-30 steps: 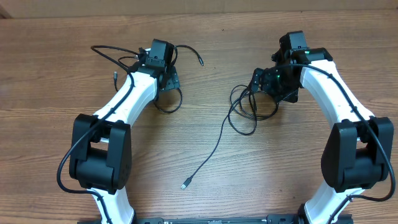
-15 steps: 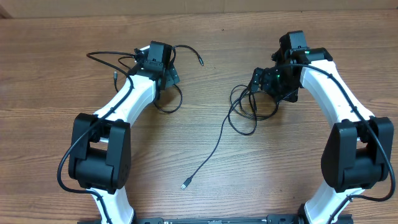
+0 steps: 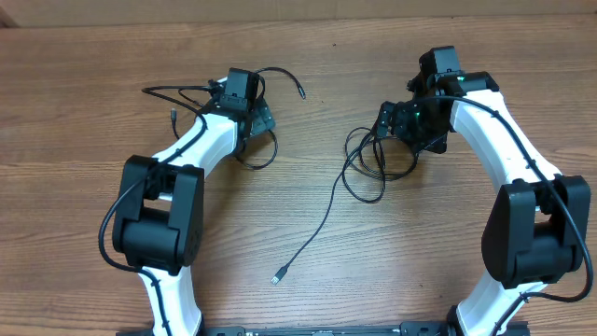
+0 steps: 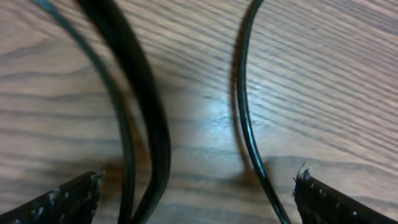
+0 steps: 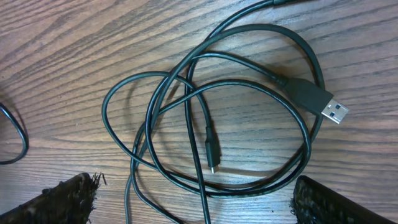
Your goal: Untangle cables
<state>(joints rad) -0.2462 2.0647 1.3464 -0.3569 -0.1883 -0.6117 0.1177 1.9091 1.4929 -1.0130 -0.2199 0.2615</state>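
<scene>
Thin black cables lie in two groups on the wood table. One group (image 3: 259,154) loops around my left gripper (image 3: 252,117), with plug ends at the upper right (image 3: 301,93) and at the left (image 3: 174,114). In the left wrist view my left gripper (image 4: 196,186) is open low over the table, with a thin strand (image 4: 244,118) and a thicker strand (image 4: 146,106) between its fingers. The other group is a tangled coil (image 3: 366,163) under my right gripper (image 3: 390,123). My right gripper (image 5: 196,186) is open above this coil (image 5: 186,87), which has a USB plug (image 5: 326,107) and a small plug (image 5: 211,155).
One long strand runs from the coil down to a plug (image 3: 278,277) near the front middle of the table. The wood table (image 3: 75,196) reaches a back edge (image 3: 93,23) at the top of the overhead view. Thicker arm wires run along both white arms.
My left arm has swung its elbow to the right and the gripper has shifted slightly right. The left cable's far loop has moved down and inward. The right arm and coil have not moved.
</scene>
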